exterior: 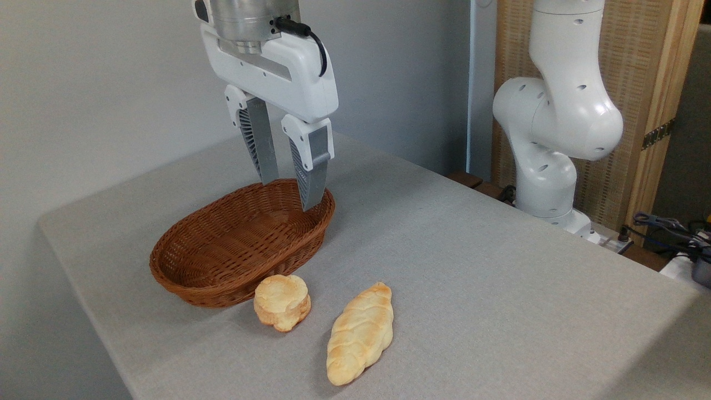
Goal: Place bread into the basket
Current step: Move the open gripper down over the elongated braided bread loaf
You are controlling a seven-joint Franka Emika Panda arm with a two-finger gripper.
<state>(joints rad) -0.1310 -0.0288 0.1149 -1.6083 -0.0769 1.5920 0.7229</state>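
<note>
The gripper (289, 194) hangs with its two fingers fully open, holding nothing; its fingertips (311, 200) sit in front of the far end of the basket (222, 261), and whether they touch the rim cannot be told. The bread (361, 333) lies flat on the counter (500, 278), below and to the right of the gripper and well apart from it; its long axis runs from near-left to far-right, one tapered end toward the camera, the other toward the basket side. A small round bun (282, 301) rests between the bread and the basket, just beside the basket's near wall. The wrist points straight down from the top edge; the arm's base (555, 139) stands at the counter's far right.
</note>
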